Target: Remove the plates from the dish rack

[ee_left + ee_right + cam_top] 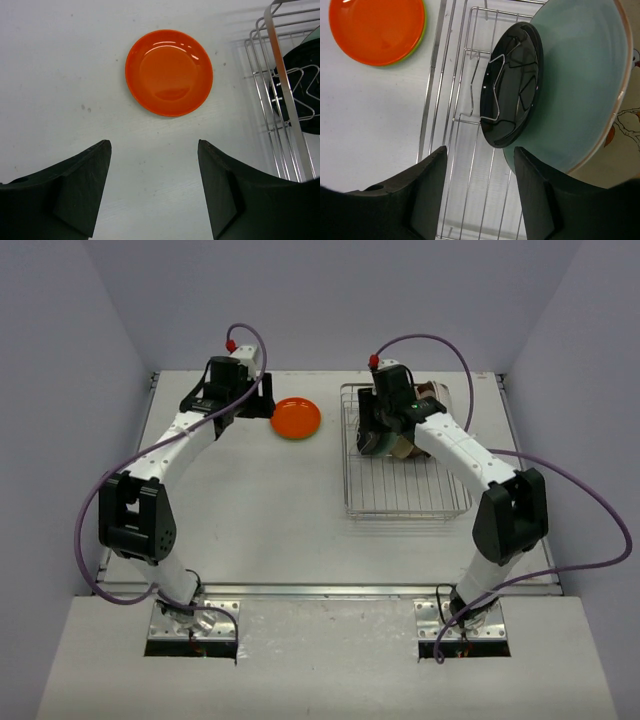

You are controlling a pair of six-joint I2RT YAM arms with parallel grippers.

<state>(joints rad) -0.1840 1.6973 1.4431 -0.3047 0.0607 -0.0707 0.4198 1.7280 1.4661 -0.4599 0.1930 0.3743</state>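
White tabletop (260, 510) carries everything. On edge in the dish rack (455, 150), the black plate (512, 85) stands before the pale teal plate (580, 85), just ahead of my right gripper (480, 195) and slightly toward its right finger, its rim running away from me, roughly along the gap. Those jaws are about half open, empty. My left gripper (154, 195), part open and empty, hovers short of the orange plate (169, 72) lying flat ahead. I judge the right arm nearer the rack.

Top view: right arm (445, 440) covers most plates in the dish rack (400, 490), count unreadable. Right wrist: lime green plate (418, 41) is just a sliver under the orange plate (375, 30), which is cut at top. Teal plate (580, 85) clipped at top, its lower edge behind the right fingers (545, 200). Left wrist: black plate (302, 56) cut at right edge.
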